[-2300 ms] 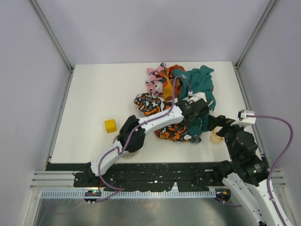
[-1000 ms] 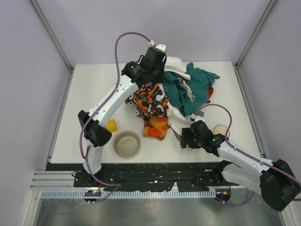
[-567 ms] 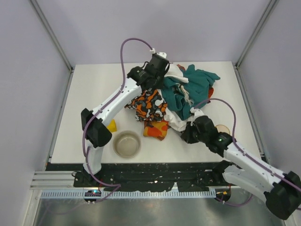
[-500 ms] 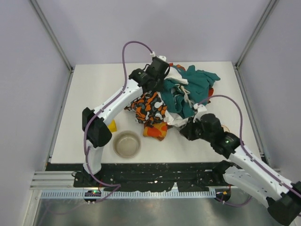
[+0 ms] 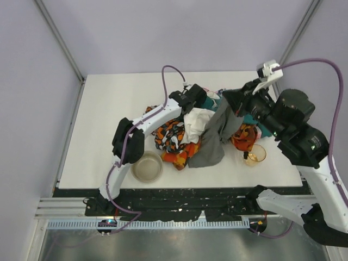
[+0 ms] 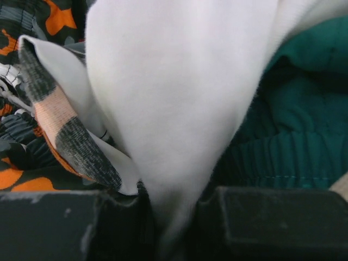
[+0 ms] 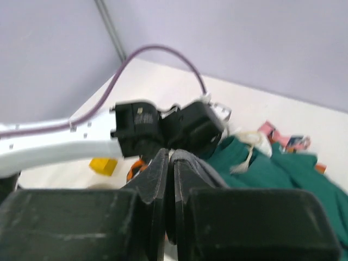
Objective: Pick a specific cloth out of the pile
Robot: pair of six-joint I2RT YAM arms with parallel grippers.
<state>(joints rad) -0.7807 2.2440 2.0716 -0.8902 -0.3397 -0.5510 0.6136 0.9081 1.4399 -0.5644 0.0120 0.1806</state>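
Observation:
The grey cloth (image 5: pixel 211 142) hangs in a long fold from my right gripper (image 5: pixel 228 101), which is raised high over the right side of the pile (image 5: pixel 173 135) and shut on the cloth's top end. In the right wrist view the fingers (image 7: pixel 163 168) are pressed together with grey fabric (image 7: pixel 202 166) wrapped over one tip. The cloth's lower end trails onto the pile's front edge. My left gripper (image 5: pixel 194 106) sits low in the pile's middle, shut on a white cloth (image 5: pixel 197 120). That white cloth (image 6: pixel 174 98) fills the left wrist view, running down between the left gripper's (image 6: pixel 174 217) black pads.
A metal bowl (image 5: pixel 147 167) stands in front of the pile on the left. An amber glass bowl (image 5: pixel 254 156) stands front right. Teal cloth (image 6: pixel 293 136) and orange-black patterned cloth (image 6: pixel 27 141) lie around the white one. A yellow block (image 7: pixel 103 165) shows beyond the left arm (image 5: pixel 155 117).
My right gripper shut at the pile's front edge and rose high, drawing the grey cloth up out of the pile. The left gripper came down toward the pile's middle with the white cloth.

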